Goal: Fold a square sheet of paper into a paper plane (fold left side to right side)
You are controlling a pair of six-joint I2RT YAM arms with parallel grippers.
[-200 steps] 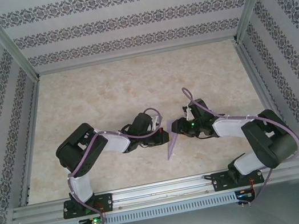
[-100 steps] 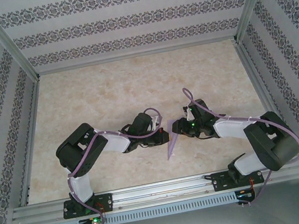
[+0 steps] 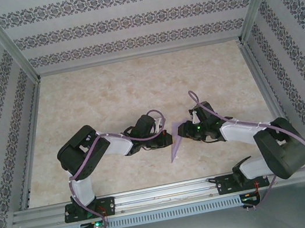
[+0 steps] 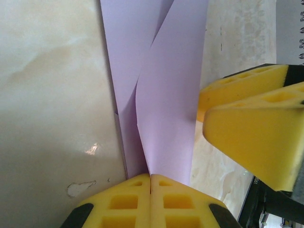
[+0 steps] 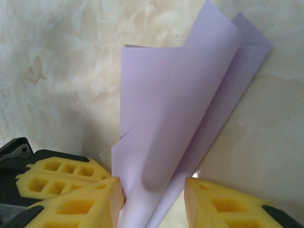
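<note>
The right arm [image 3: 244, 130] has swung its elbow rightward; the right gripper [image 3: 185, 133] stands with jaws parted astride the paper plane [image 3: 174, 147]. The left gripper [image 3: 168, 139] clamps its jaws on the plane, which lies mid-way across the surface [image 3: 107, 92], point toward the near edge.

My right arm [image 3: 278, 154] swings its elbow outward and back toward the near rail [image 3: 166, 191], and my right gripper [image 5: 152, 194] slides a touch to the right with it. The upper flap of the paper plane [image 3: 173, 143] spreads wider toward it than a second ago.
</note>
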